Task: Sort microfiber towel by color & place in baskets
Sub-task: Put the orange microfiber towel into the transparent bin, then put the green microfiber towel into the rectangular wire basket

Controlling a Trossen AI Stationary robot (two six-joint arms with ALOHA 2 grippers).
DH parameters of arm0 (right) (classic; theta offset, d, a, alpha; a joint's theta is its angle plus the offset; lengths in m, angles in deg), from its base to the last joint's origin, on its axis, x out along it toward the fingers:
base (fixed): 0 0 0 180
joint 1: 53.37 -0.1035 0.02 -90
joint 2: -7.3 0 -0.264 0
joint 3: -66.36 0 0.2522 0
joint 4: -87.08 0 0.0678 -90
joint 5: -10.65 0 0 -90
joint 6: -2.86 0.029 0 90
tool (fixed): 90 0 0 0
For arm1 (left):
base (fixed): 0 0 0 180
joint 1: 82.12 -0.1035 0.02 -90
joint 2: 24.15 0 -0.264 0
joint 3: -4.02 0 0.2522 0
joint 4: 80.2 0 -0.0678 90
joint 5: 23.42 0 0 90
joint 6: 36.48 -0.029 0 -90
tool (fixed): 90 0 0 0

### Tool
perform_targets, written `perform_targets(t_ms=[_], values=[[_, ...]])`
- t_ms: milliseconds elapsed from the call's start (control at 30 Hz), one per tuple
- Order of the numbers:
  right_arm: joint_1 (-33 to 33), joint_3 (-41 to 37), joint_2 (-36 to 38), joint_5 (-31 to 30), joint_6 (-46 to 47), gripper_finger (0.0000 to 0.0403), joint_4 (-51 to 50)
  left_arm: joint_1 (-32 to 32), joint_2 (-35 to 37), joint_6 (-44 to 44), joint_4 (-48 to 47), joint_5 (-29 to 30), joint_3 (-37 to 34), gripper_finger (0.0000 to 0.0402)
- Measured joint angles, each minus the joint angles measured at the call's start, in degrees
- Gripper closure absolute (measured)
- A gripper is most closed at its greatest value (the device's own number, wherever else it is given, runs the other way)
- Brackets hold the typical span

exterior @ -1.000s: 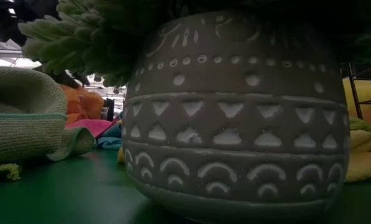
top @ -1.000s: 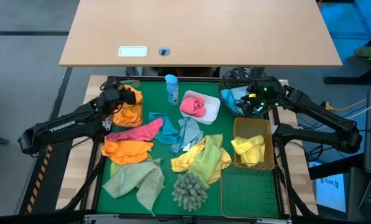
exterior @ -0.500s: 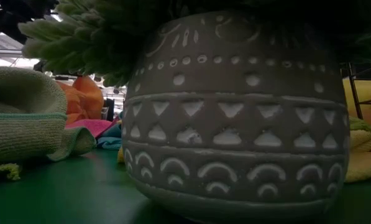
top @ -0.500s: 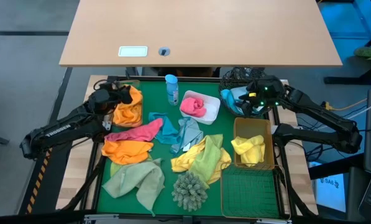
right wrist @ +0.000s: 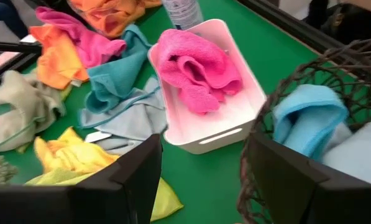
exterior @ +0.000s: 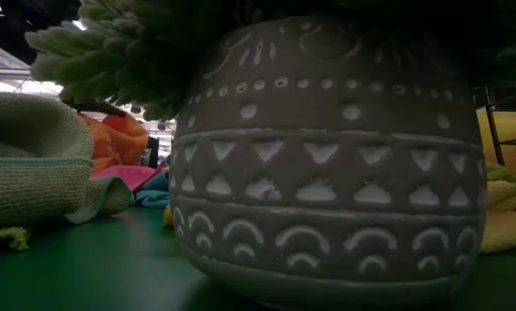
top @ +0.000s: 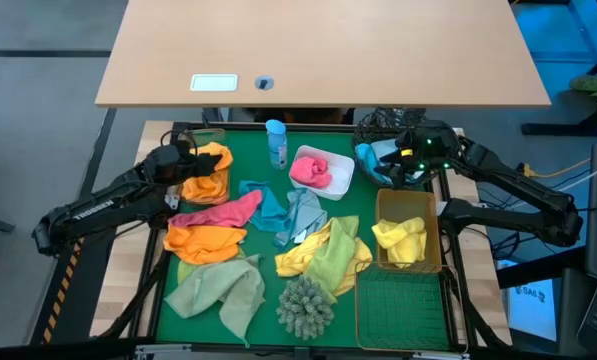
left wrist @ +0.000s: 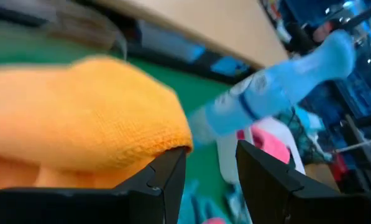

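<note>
While the pot [exterior: 327, 155] fills the low view, overhead shows both claws spread: left claw [top: 178, 160], right claw [top: 403, 165].

Towel heap [top: 278, 235] crowds centre; blue bottle [top: 276, 143] blocks far edge.

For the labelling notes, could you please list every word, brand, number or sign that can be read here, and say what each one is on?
"TROSSEN": white lettering on the left arm, high view.
Blue bottle: its label is too blurred to read.
White card on the wooden table: no print can be made out.
Grey pot, low view: only stamped triangles, dots and arches, no words.
</note>
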Motion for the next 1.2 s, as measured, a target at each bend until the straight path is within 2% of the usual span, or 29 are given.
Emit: perform_targets(t_ms=[100, 200, 367, 467, 533, 633, 833, 900, 1000, 1200], values=[[-0.02, 0.00, 0.00, 0.61, 0.00, 0.0166, 0.00, 0.00, -0.02, 1.48, -3.32, -0.36, 0.11, 0.0266], [0.00, 0.00, 0.00, 0.62, 0.00, 0.0166, 0.01, -0.02, -0.09, 1.48, -9.91, 2.09, 2.37, 0.0266], [0.00, 0.00, 0.00, 0.62, -0.20, 0.0166, 0.07, -0.02, -0.07, -1.43, -22.74, 9.70, 11.53, 0.0266], [0.00, 0.00, 0.00, 0.62, -0.20, 0.0166, 0.13, -0.02, -0.04, -1.58, -27.60, 10.15, 16.30, 0.0266], [0.00, 0.00, 0.00, 0.62, -0.22, 0.0166, 0.22, -0.02, -0.07, -1.67, -29.64, 7.93, 18.93, 0.0266], [0.00, 0.00, 0.00, 0.62, -0.22, 0.0166, 0.20, -0.02, -0.04, -2.37, -31.34, 1.59, 21.78, 0.0266], [0.00, 0.00, 0.00, 0.62, -0.24, 0.0166, 0.11, 1.27, -0.14, -4.31, -32.56, -20.57, 22.84, 0.0266], [0.00, 0.00, 0.00, 0.62, -0.24, 0.0166, 0.00, 2.75, -0.97, -4.36, -32.26, -25.71, 22.84, 0.0266], [0.00, 0.00, 0.00, 0.62, -0.24, 0.0166, 0.00, 5.93, -2.41, -4.62, -32.10, -26.93, 22.84, 0.0266], [0.00, 0.00, 0.02, 1.06, -0.18, 0.0166, 0.02, 13.50, -6.85, -7.57, -27.40, -22.13, 22.84, 0.0266]])
